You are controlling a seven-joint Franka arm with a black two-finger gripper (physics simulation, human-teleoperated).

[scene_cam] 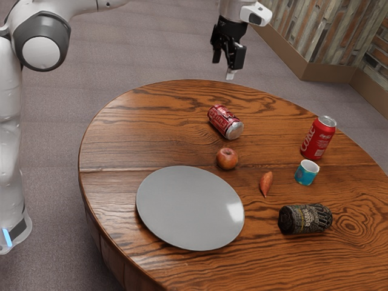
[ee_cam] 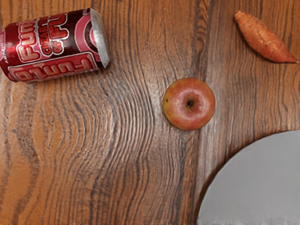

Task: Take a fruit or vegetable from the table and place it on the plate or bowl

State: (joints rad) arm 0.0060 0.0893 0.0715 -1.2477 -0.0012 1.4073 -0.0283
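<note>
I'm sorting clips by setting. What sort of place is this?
Probably a living room or lounge: a round wooden table, low like a coffee table, stands on grey carpet, with a wood-panelled wall behind it.

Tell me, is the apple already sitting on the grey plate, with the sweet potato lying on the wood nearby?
No. The apple lies on the wooden table, close to the grey plate but off it, as the exterior view shows. The sweet potato does lie on the wood nearby.
</note>
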